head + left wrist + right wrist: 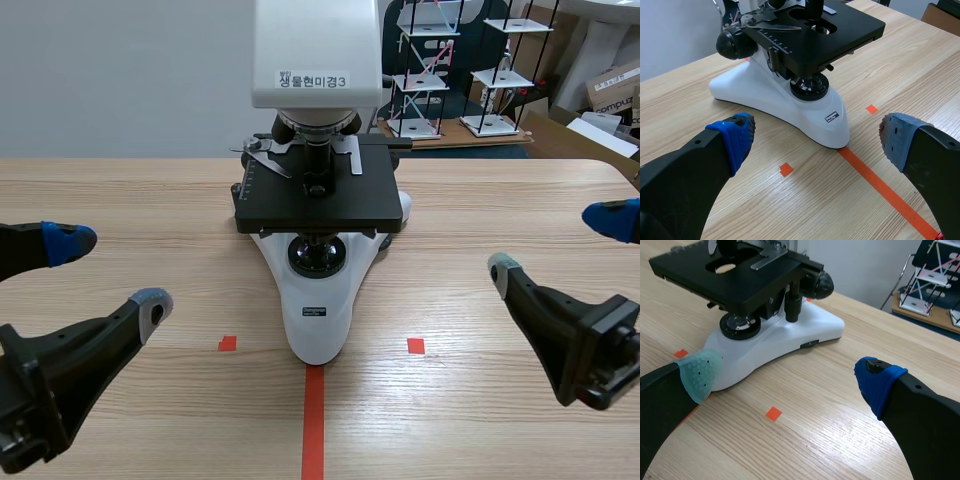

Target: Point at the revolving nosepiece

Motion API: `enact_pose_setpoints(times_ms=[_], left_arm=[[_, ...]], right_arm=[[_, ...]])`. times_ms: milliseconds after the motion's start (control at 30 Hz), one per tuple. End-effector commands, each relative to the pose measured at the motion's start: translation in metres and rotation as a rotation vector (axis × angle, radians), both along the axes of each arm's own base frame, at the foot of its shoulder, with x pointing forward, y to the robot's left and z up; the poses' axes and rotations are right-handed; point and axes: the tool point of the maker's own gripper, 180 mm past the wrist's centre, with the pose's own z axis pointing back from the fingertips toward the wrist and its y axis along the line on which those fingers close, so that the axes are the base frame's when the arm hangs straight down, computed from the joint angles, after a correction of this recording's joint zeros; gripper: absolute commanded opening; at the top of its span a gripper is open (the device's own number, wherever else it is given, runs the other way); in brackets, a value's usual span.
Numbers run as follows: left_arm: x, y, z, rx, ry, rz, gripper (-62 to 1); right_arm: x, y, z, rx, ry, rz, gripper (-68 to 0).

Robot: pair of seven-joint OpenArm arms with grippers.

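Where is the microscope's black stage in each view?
Scene: stage at centre, under the white head.
Left wrist: stage ahead, over the white base.
Right wrist: stage ahead, over the base.
Shared landmark: the round lens on the base below it.

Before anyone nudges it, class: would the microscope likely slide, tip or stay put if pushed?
The microscope probably feels heavy and resists sliding: its wide white base sits flat on the table. Pushed high at the head, it might tip, since that bulk sits well above.
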Motion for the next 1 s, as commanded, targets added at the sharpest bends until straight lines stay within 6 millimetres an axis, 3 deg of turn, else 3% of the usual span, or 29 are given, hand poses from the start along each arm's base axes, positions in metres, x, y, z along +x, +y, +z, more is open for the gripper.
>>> enact_pose_setpoints(times_ms=[0,800,867,967], left_arm=[[-0.001,-0.001,0.005,-0.044,-0.002,0.009,-8.0],[-0.001,-0.001,0.005,-0.043,-0.002,0.008,-8.0],[-0.001,-0.001,0.005,-0.043,-0.002,0.008,-8.0],[-0.001,-0.001,0.005,-0.043,-0.002,0.008,-8.0]], right_arm=[[0.001,0.001,0.003,0.003,-0.008,0.006,-10.0],[0.004,-0.003,0.011,0.010,-0.050,-0.017,-11.8],[0.004,-0.002,0.013,0.007,-0.069,-0.012,-25.7],[0.007,-0.001,0.017,-0.020,-0.101,0.000,-59.7]])
